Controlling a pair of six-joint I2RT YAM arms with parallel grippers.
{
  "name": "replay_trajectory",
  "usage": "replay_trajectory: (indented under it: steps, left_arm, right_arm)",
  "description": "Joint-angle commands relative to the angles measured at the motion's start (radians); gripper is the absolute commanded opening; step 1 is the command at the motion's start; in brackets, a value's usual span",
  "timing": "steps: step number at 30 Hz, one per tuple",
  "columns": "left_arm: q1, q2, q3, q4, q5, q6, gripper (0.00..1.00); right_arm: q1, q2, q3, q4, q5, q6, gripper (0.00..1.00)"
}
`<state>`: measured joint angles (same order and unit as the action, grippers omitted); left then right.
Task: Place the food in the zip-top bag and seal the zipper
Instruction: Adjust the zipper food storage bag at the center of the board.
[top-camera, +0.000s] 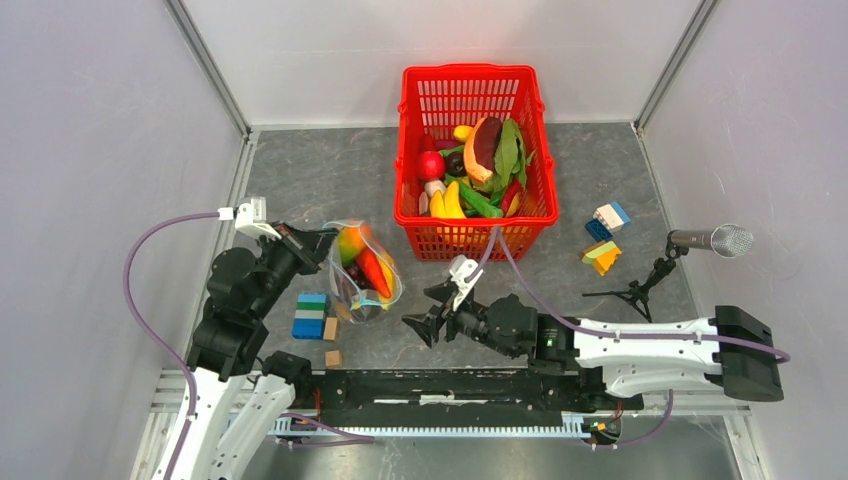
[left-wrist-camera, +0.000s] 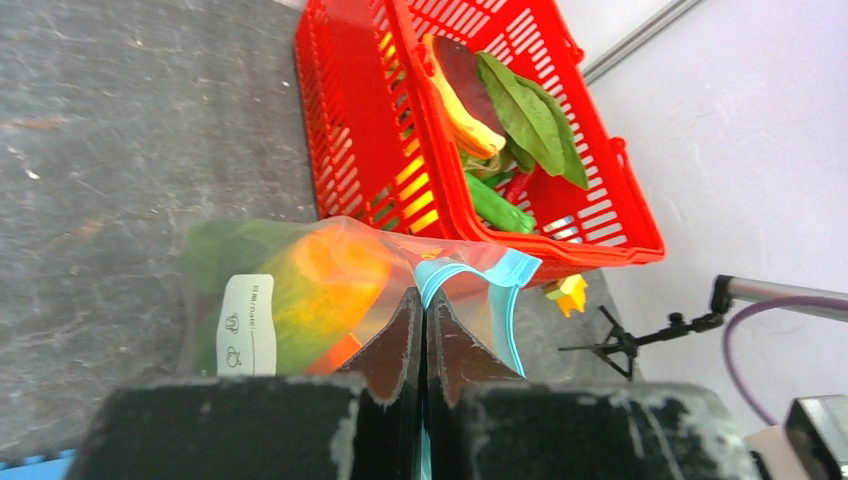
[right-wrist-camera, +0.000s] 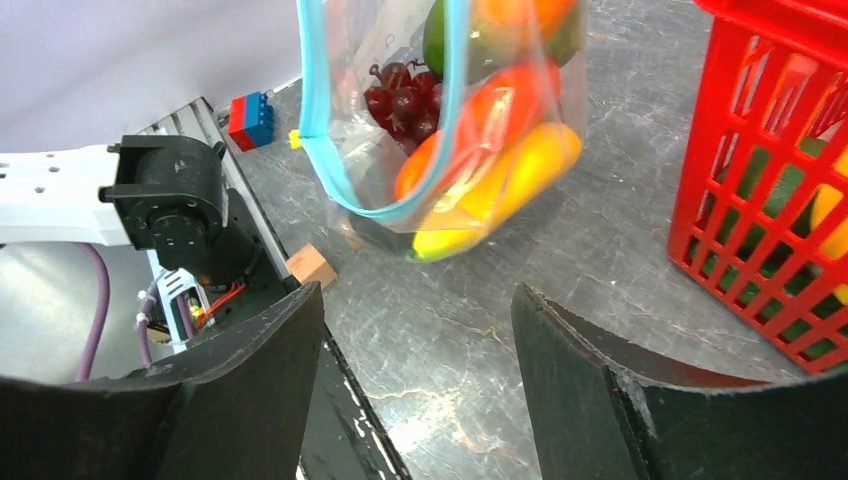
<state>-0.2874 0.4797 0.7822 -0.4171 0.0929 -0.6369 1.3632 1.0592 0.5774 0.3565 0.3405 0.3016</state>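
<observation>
The clear zip-top bag (top-camera: 362, 268) stands left of centre, holding an orange carrot (right-wrist-camera: 480, 120), a yellow banana (right-wrist-camera: 515, 170), purple grapes (right-wrist-camera: 400, 95) and a green-orange piece (left-wrist-camera: 300, 290). Its light-blue zipper (right-wrist-camera: 325, 150) forms an open loop at the mouth. My left gripper (left-wrist-camera: 423, 300) is shut on the zipper strip (left-wrist-camera: 505, 290) at the bag's upper left corner (top-camera: 325, 238). My right gripper (top-camera: 430, 315) is open and empty, high over the table to the right of the bag, its fingers (right-wrist-camera: 250, 370) apart from the plastic.
A red basket (top-camera: 420, 215) with more toy food stands behind the bag. Blue-green blocks (top-camera: 311, 315) and two wooden cubes (top-camera: 331, 328) lie in front of the bag. More blocks (top-camera: 601, 256) and a small microphone tripod (top-camera: 640, 285) are at the right.
</observation>
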Motion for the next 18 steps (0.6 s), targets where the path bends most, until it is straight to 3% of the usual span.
replay_trajectory:
  steps: [1, 5, 12, 18]
  left_arm:
    - [0.005, -0.002, 0.012, 0.110, 0.069, -0.128, 0.02]
    - [0.004, -0.004, -0.008, 0.114, 0.080, -0.143, 0.02]
    - [0.004, -0.005, -0.058, 0.119, 0.105, -0.118, 0.02]
    - [0.004, -0.009, -0.068, 0.122, 0.116, -0.109, 0.02]
  right_arm:
    - [0.045, 0.034, 0.029, 0.139, 0.095, 0.050, 0.74]
    - [0.047, 0.044, 0.035, 0.132, 0.083, 0.107, 0.73]
    - [0.026, 0.050, 0.049, 0.071, 0.289, 0.281, 0.67]
    - [-0.044, 0.120, 0.088, 0.069, 0.189, 0.364, 0.61]
